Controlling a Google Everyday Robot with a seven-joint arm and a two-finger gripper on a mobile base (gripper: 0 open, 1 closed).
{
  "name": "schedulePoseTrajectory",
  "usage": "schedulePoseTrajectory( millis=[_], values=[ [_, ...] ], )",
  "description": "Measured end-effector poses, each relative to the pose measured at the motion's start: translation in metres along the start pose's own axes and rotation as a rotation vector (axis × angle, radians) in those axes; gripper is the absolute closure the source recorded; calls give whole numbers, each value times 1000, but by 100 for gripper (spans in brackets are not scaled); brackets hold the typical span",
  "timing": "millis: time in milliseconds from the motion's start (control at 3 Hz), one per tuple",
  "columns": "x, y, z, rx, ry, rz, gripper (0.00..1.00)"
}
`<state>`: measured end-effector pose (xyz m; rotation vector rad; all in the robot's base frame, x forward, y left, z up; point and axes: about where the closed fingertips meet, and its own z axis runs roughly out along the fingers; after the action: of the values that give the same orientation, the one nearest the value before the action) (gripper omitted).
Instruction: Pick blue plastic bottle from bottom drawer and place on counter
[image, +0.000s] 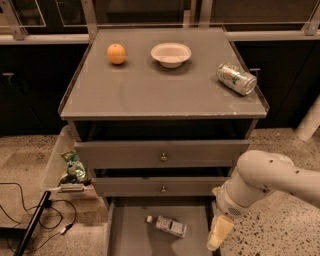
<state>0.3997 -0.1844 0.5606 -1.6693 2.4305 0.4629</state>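
The blue plastic bottle (169, 225) lies on its side on the floor of the open bottom drawer (131, 236), its white cap pointing left. My gripper (220, 233) hangs from the white arm at the drawer's right edge, to the right of the bottle and apart from it, pointing down. It holds nothing that I can see. The counter (160, 92) is the grey top of the cabinet above.
On the counter are an orange (116, 53), a white bowl (171, 53) and a dented silver-green can (236, 78) near the right edge. Two knobbed drawers (162, 156) are shut. A clear bin with a green bag (73, 167) and cables (30, 220) lie at the left.
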Motion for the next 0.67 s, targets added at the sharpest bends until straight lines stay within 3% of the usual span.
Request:
schedulePoseTrajectory(
  millis=[667],
  values=[
    [3, -2, 23, -25, -10, 14, 0]
  ],
)
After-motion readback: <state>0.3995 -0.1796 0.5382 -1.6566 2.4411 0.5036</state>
